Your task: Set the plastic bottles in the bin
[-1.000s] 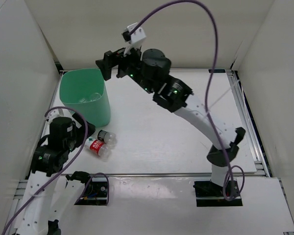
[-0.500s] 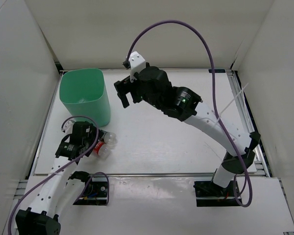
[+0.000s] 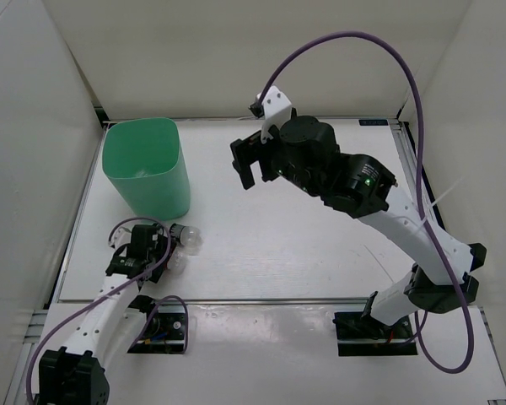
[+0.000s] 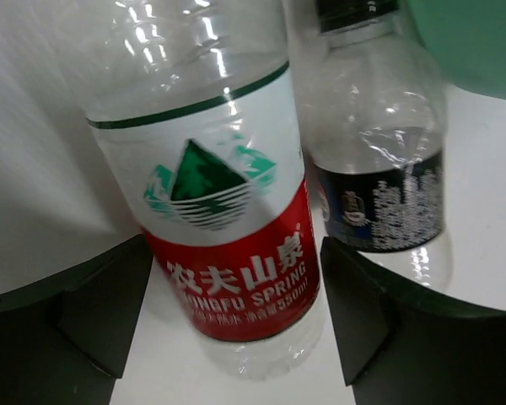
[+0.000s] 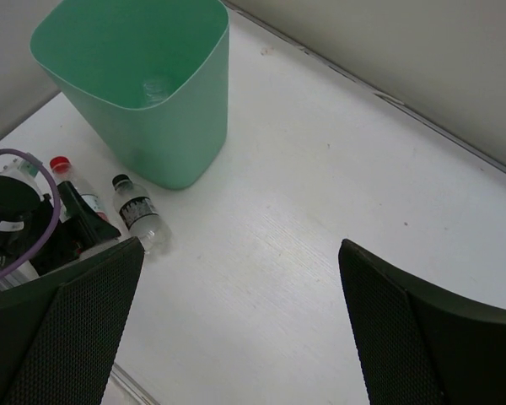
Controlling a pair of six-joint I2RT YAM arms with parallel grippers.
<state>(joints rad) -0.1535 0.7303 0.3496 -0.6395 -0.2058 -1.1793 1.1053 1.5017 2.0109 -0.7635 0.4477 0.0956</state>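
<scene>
The red-labelled bottle (image 4: 228,253) lies on the table between my left gripper's (image 4: 236,325) black fingers (image 4: 97,312), which stand open at both of its sides. Right beside it lies the dark-labelled bottle (image 4: 375,169), its black cap toward the mint-green bin (image 3: 148,169). From above, the left gripper (image 3: 156,253) sits low just in front of the bin, over the red-labelled bottle (image 3: 173,260), with the dark-labelled bottle (image 3: 185,239) next to it. My right gripper (image 3: 249,169) hangs open and empty high over mid-table. A clear bottle (image 5: 156,87) shows faintly inside the bin (image 5: 143,126).
White walls close the table in at the left, back and right. A purple cable (image 3: 346,38) loops high above the right arm. A metal rail (image 3: 253,300) runs along the table's near edge.
The right arm has drawn back to the right, away from above the bin. The left arm has come down over the red-labelled bottle and its jaws have begun to narrow around it.
</scene>
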